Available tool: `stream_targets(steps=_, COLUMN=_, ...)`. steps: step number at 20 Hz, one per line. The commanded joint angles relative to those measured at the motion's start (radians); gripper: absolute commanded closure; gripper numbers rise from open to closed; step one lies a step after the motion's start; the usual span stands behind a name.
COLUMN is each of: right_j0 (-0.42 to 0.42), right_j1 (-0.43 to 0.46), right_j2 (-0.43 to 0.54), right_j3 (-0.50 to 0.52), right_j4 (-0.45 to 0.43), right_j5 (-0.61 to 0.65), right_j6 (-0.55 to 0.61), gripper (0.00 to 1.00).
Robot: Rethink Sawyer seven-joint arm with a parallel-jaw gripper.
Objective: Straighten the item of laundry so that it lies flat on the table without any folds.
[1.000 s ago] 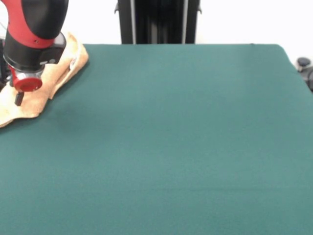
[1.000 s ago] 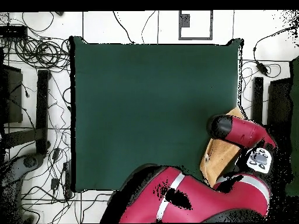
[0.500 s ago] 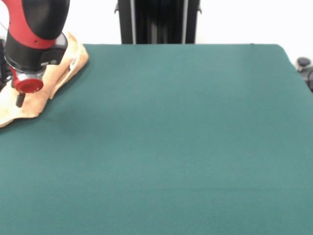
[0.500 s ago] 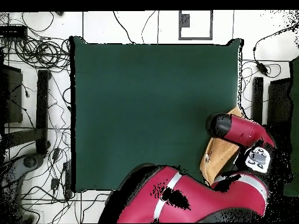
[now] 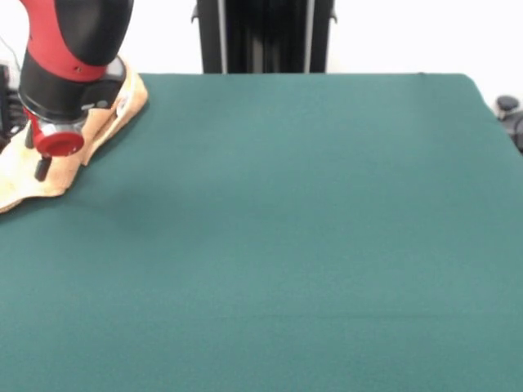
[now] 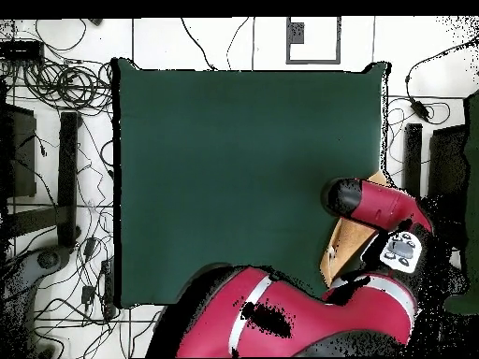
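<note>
The item of laundry (image 5: 29, 178), a tan towel, lies bunched at the far left corner of the green table (image 5: 286, 229) and runs off the picture's left edge. A raised fold (image 5: 133, 96) sits at its far end. My gripper (image 5: 38, 169) hangs from the red and black arm just above the towel's middle. In the overhead view the item of laundry (image 6: 344, 245) sits at the table's (image 6: 243, 168) right edge, near the robot's side. The arm (image 6: 374, 208) covers much of it and hides the gripper.
A black upright frame (image 5: 263, 37) stands behind the table's far edge. A dark knob (image 5: 507, 104) sits off the right side. Cables (image 6: 56, 84) and black bars (image 6: 67, 168) lie on the floor left of the table in the overhead view.
The arm has shifted a little to the right in the front view, toward the table's middle. The towel has kept its shape and place.
</note>
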Motion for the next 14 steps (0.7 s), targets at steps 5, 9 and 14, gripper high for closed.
stream_targets(steps=5, right_j0=0.129, right_j1=0.110, right_j2=0.082, right_j3=-0.033, right_j4=0.195, right_j5=0.146, right_j6=0.295, gripper=0.00)
stream_targets(steps=9, right_j0=0.150, right_j1=0.119, right_j2=0.087, right_j3=-0.025, right_j4=0.242, right_j5=0.130, right_j6=0.290, gripper=0.00)
stream_targets(steps=14, right_j0=0.164, right_j1=0.157, right_j2=0.054, right_j3=-0.051, right_j4=0.277, right_j5=0.135, right_j6=0.261, gripper=0.00)
